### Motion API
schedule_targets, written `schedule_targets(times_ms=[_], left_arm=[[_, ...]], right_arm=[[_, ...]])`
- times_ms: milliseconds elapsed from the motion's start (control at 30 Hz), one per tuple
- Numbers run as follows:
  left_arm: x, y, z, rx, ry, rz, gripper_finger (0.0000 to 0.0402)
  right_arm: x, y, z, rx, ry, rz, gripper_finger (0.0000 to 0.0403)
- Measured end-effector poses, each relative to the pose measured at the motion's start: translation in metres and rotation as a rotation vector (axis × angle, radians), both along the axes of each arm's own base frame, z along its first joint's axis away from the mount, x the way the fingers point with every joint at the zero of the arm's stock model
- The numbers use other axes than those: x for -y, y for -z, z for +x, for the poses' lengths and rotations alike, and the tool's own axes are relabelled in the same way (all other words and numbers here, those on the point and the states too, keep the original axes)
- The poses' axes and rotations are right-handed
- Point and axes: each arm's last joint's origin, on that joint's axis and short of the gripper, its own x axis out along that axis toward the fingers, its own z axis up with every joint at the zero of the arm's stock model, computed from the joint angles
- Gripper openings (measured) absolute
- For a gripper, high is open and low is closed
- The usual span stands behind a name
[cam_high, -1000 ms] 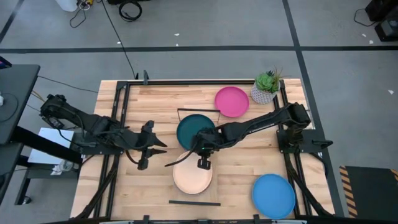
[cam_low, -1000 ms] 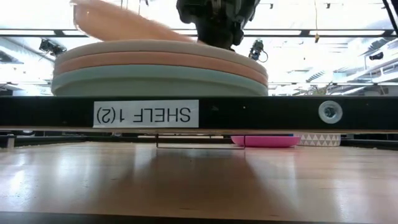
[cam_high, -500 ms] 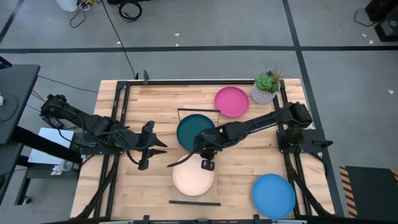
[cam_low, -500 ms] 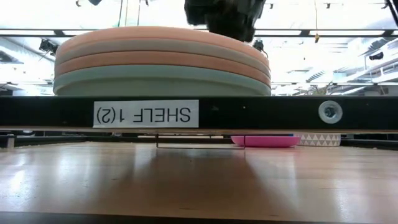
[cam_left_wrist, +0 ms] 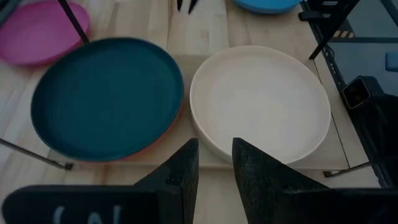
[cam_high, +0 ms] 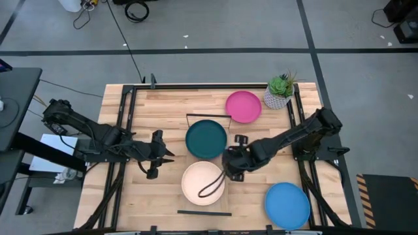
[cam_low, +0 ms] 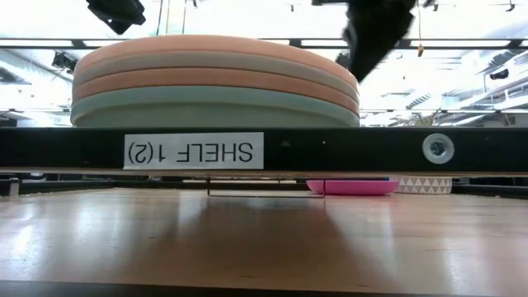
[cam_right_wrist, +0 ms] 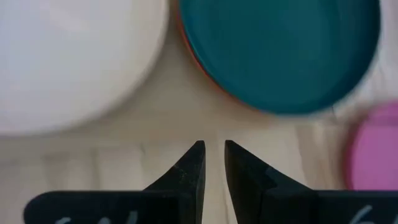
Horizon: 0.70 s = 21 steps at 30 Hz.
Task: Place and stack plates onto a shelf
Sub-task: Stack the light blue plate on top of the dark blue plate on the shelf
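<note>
A cream plate (cam_high: pixel 203 183) tops a stack of several plates (cam_low: pixel 214 82) on the light-wood shelf (cam_high: pixel 204 212). Beside it on the shelf, the dark teal plate (cam_high: pixel 206 138) lies on an orange plate (cam_left_wrist: pixel 176 122). The magenta plate (cam_high: pixel 243 106) and the bright blue plate (cam_high: pixel 287 205) lie flat on the tabletop. My right gripper (cam_high: pixel 230 164) hovers just right of the cream plate, fingers a narrow gap apart (cam_right_wrist: pixel 214 155), holding nothing. My left gripper (cam_high: pixel 158 154) waits left of the shelf, fingers slightly apart (cam_left_wrist: pixel 215 155).
A small potted green plant (cam_high: pixel 279 91) stands at the far right corner beside the magenta plate. Black rails (cam_high: pixel 124 130) run along the table's left and right sides. Bare slatted wood lies near left of the shelf (cam_high: pixel 150 196) and between shelf and blue plate.
The cream plate, tilted over the stack a second ago with my right gripper at its right rim, has come down flat on top of the stack. My right gripper has let go of it and drawn back toward the table's right, clear of the stack.
</note>
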Motion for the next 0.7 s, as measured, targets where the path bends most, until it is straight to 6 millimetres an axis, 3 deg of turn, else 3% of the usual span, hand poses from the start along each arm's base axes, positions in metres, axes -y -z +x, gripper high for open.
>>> schedule_targets(times_ms=[267,700], left_arm=[[0.000,0.003,0.000,-0.008,-0.004,-0.010,0.0103],[0.000,0.003,0.000,-0.009,-0.003,-0.007,0.0103]], right_arm=[[0.016,0.029,-0.041,-0.040,0.092,-0.057,0.0067],[0.109,0.080,-0.092,0.002,0.146,-0.070,0.0067]])
